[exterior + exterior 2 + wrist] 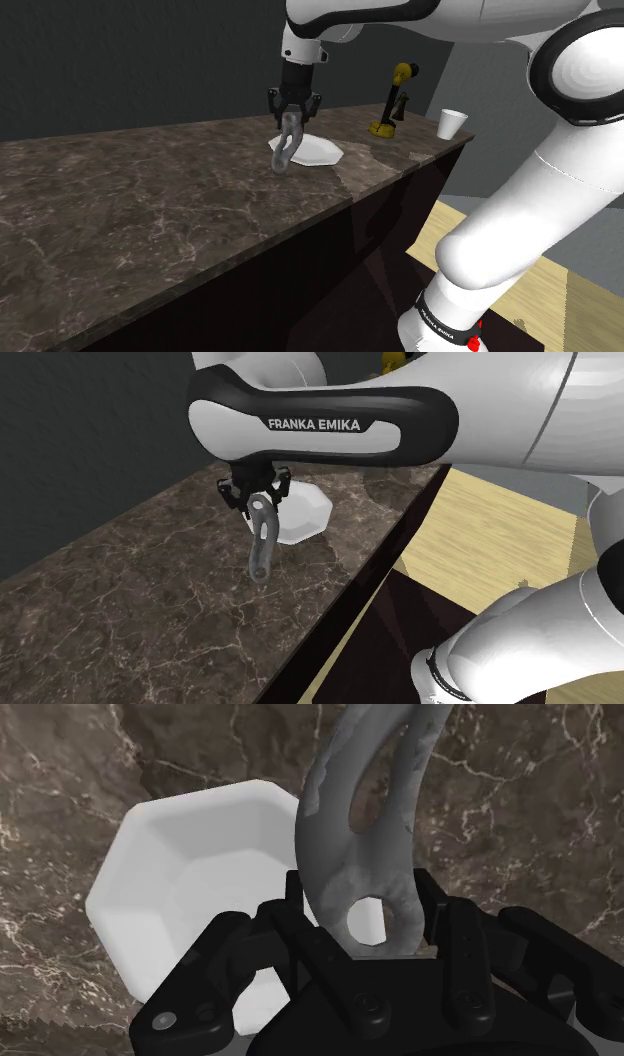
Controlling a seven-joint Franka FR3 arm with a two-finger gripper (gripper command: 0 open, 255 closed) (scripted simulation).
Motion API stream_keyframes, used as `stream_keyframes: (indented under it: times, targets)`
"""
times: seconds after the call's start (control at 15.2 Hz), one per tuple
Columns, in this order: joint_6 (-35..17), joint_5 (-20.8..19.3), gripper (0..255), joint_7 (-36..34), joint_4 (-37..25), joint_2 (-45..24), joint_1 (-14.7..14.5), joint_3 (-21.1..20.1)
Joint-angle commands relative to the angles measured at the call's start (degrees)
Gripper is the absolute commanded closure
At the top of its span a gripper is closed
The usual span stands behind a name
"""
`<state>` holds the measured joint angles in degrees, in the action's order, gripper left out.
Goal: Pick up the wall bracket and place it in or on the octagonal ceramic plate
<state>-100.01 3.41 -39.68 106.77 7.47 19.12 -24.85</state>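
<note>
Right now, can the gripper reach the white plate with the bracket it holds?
Probably yes: the gripper, shut on the grey bracket, hangs just beside the plate, and nothing stands between them on the counter.

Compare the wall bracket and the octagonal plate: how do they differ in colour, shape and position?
Colour: the wall bracket is mottled grey, while the plate is plain white.
Shape: the wall bracket is long and narrow with holes; the plate is wide, shallow and eight-sided.
Position: the wall bracket hangs in the air, clamped by the end effector; the plate lies flat on the counter.
Only the bracket carries any pattern.
</note>
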Motion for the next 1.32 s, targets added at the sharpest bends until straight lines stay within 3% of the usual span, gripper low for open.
stream_keyframes:
  times: [0.0,0.59,1.25]
  targets:
    - [-0.28,-0.22,255,2.76,0.27,-0.10,1.18,1.55]
    - [1.00,-2.72,255,14.30,-6.27,-5.91,6.86,8.03]
    - [-6.68,-2.74,255,14.31,1.29,-6.04,6.83,7.99]
